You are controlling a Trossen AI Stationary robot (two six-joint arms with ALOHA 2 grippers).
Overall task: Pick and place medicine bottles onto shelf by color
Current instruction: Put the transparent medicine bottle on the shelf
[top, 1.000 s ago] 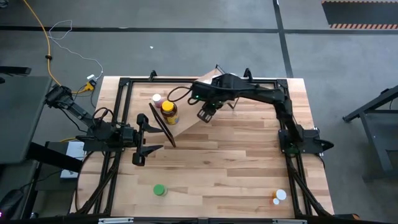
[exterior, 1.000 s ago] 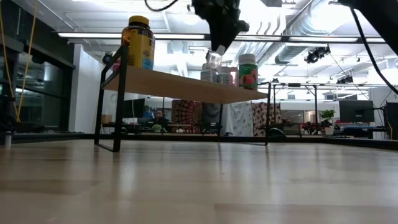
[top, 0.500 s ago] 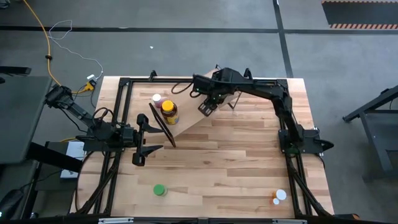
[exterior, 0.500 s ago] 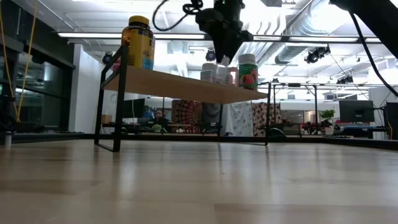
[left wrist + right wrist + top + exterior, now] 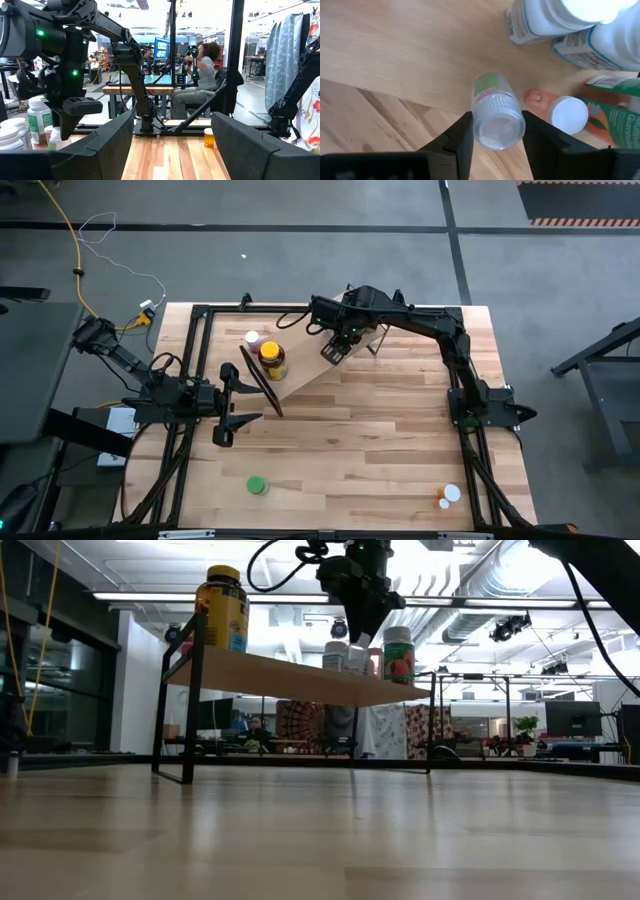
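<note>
High view: the right gripper [image 5: 333, 352] hangs over the far end of the long light-wood shelf [image 5: 305, 375], while the left gripper [image 5: 232, 402], fingers spread and empty, waits at the shelf's near end beside the amber jar with yellow lid [image 5: 271, 360].

Low view: the jar stands at the shelf's left end (colours apparently kept apart).

Right wrist view: the fingers pinch a small clear-capped bottle with green label [image 5: 495, 112], above the shelf near the white bottles [image 5: 555, 25], presumably awaiting release.

Wood table [image 5: 380, 430] — shelf [image 5: 300, 375], green bottle [image 5: 256, 486], white-capped bottle [image 5: 452, 494] on it.
</note>
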